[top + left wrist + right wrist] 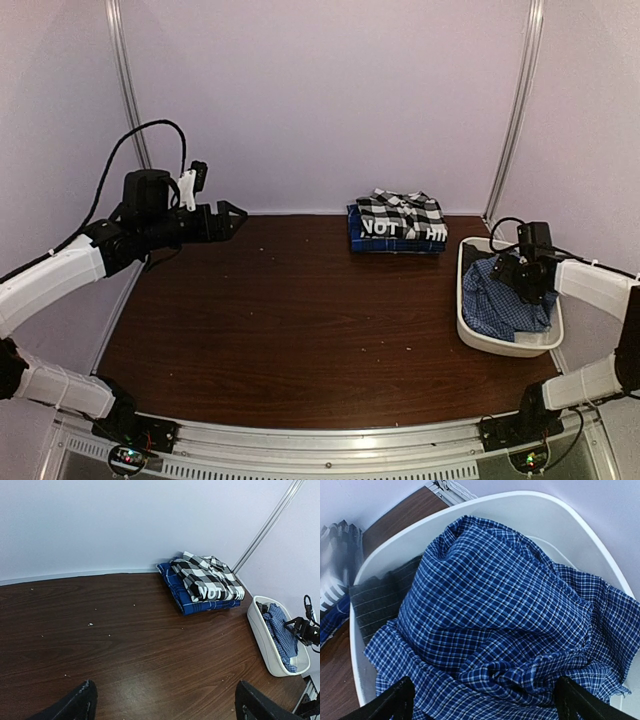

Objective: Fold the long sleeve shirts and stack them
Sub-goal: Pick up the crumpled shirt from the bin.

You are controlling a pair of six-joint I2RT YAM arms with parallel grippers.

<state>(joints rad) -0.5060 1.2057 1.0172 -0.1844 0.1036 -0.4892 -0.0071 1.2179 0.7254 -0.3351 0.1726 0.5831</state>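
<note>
A folded stack lies at the back middle of the table: a black-and-white large-check shirt lettered "NOT" (pixel 383 228) on top, and blue check cloth (pixel 395 244) at the bottom. The stack also shows in the left wrist view (pixel 205 575). A crumpled blue-and-white fine-check shirt (pixel 500 297) (pixel 495 600) fills the white tub (pixel 536 345). My right gripper (pixel 508 272) (pixel 485 702) is open just above that shirt, holding nothing. My left gripper (pixel 232 215) (pixel 167 702) is open and empty, raised over the table's back left.
The white tub (pixel 520 500) stands at the table's right edge, near the right wall. A dark pinstriped cloth (pixel 380 602) lies in it beside the check shirt. Small crumbs dot the brown wooden table (pixel 125 645). White walls close in the back and both sides.
</note>
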